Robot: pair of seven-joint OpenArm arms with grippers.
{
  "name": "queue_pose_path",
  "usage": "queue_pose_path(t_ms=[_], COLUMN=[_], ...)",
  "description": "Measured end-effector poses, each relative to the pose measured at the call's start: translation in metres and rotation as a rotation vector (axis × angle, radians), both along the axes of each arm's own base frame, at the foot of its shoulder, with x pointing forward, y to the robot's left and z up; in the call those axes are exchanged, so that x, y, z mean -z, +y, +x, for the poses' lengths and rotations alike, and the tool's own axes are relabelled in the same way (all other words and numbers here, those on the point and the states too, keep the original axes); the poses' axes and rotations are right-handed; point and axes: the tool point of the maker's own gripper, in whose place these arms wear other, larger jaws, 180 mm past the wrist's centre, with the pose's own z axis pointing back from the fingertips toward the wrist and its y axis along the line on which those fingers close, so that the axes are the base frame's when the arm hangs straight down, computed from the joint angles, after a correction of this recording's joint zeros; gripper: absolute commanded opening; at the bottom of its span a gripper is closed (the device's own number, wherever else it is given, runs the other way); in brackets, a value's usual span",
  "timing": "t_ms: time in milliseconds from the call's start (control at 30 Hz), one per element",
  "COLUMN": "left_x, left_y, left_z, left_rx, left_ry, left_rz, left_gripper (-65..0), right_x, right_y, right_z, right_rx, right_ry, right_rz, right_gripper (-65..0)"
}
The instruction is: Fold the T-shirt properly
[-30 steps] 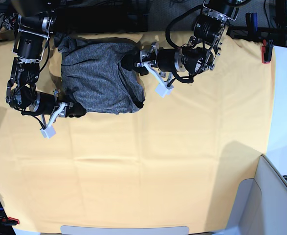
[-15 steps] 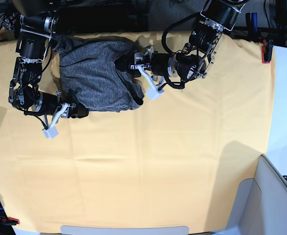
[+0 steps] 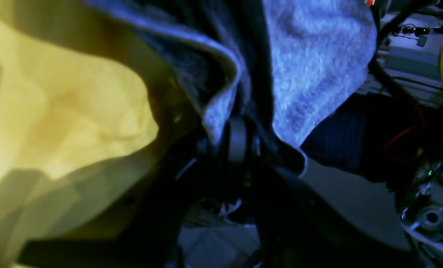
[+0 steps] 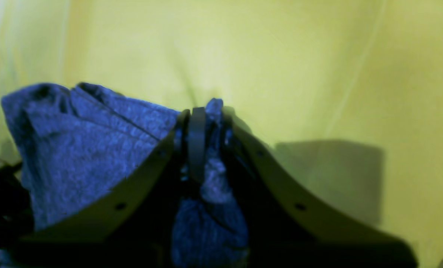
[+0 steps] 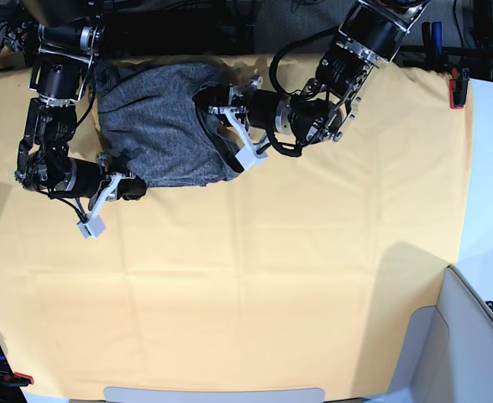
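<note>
The left gripper now sits farther left in the base view than a second ago, over the right edge of the T-shirt, jaws closed on a fold of it. The right gripper now pinches the shirt's near-left corner. The garment's right edge now lies bunched leftward, its outline narrower.
</note>
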Motion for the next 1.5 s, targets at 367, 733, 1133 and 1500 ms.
queue_pose_path(t_ms=[367, 733, 1133, 1500], left_x=[-0.005, -0.011, -0.029, -0.030], left_y=[0.070, 0.084, 0.083, 0.074], left_z=[0.074, 0.124, 0.146, 0.148], left_rx=[-0.182, -0.217, -0.223, -0.229], left_ry=[-0.023, -0.043, -0.099, -0.105], left_rz=[0.066, 0.116, 0.111, 0.098], left_gripper=[-64.6, -64.6, -64.5, -45.4], right_x=[-0.002, 0.002, 0.005, 0.008], right_y=[-0.010, 0.024, 0.066, 0.093], right_z=[-0.034, -0.061, -0.068, -0.076], right_rx=[-0.038, -0.052, -0.045, -0.143], right_ry=[-0.037, -0.042, -0.034, -0.029], right_rz=[-0.142, -0.097, 0.017, 0.020], right_gripper=[-64.4, -64.3, -64.2, -64.2])
